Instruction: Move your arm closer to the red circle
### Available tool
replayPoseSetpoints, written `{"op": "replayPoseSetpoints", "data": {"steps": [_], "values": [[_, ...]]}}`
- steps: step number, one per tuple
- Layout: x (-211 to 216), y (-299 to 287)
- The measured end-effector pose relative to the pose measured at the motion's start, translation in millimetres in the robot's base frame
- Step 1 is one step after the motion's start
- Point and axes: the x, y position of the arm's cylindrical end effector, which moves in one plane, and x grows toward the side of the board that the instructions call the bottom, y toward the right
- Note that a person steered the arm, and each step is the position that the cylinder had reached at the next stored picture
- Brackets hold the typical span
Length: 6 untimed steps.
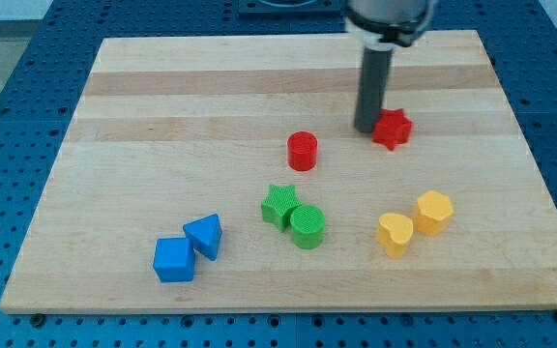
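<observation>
The red circle [302, 151] is a short red cylinder standing near the middle of the wooden board [162, 116]. My tip [367, 130] is the lower end of the dark rod that comes down from the view's top. It sits to the right of the red circle and a little above it in the view, about a block's width or two away. The tip is right against the left side of a red star [393, 129].
A green star [279, 206] and a green circle [307, 227] sit together below the red circle. A blue cube [174, 259] and a blue triangle [204, 236] lie at the lower left. Two yellow blocks, a heart [394, 234] and a hexagon [433, 212], lie at the lower right.
</observation>
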Motion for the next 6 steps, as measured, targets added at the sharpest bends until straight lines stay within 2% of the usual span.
{"op": "replayPoseSetpoints", "data": {"steps": [2,3,4,5,6], "values": [[0,19],[-25,-17],[-34,-80],[-27,-140],[5,-174]]}}
